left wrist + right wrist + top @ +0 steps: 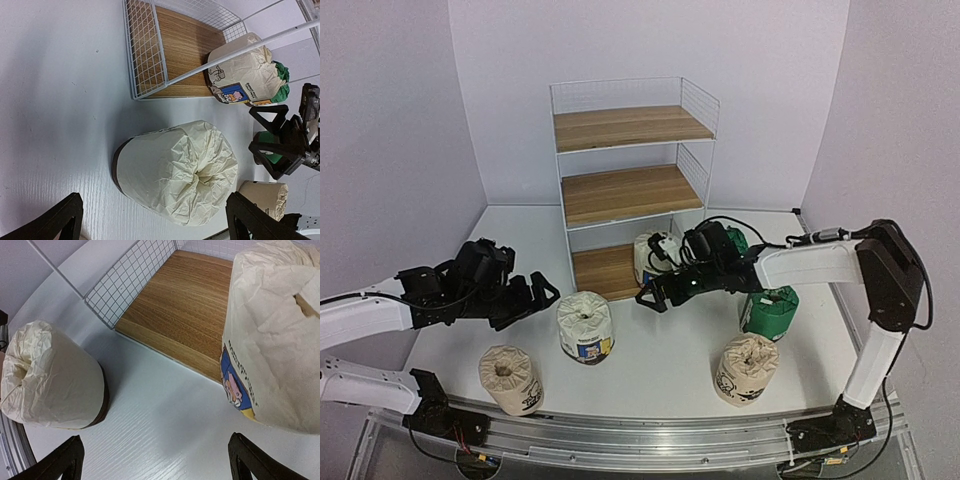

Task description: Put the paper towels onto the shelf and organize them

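Since your right pincer (656, 290) stands apart and empty just in front of the white roll (647, 256) on the bottom board of the shelf (630, 195), draw it straight back so it doesn't nudge that roll. Your left pincer (538, 297), also apart, faces the other white roll (586, 325) on the worktop (660, 350). Count six rolls: two white, two beige rolls (510, 378), two green rolls (769, 310). There is one shelf.

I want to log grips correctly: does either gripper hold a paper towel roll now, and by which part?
Nothing is held. The left gripper and the right gripper both stand open, and neither one grips a roll.
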Motion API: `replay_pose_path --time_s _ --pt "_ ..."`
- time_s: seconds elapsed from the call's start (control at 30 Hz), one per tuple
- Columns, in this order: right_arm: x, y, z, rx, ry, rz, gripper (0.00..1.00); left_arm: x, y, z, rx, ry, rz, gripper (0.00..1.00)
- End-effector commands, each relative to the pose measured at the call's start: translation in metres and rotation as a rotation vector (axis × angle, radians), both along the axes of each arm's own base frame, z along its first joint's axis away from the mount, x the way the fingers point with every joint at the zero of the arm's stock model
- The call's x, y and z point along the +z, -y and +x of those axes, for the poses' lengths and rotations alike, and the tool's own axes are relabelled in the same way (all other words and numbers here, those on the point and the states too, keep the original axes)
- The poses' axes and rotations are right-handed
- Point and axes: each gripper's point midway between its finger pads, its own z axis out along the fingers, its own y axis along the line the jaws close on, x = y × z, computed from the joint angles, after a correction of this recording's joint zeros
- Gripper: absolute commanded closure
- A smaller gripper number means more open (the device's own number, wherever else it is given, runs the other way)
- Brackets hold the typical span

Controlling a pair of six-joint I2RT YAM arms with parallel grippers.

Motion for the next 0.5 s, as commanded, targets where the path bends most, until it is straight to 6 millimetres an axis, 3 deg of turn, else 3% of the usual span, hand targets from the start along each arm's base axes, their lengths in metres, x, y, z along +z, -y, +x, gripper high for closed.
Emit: replay_pose_path --time_s 0.0,0.47 --pt "0.006 -0.005 0.029 -0.055 0.086 -0.035 0.03 0.009 0.008 0.005 -0.005 0.026 -0.038 0.00" --pt "-0.005 0.027 0.083 -0.230 0.189 -0.127 0.02 -0.001 0.015 0.001 -0.026 -0.045 -0.026 0.00"
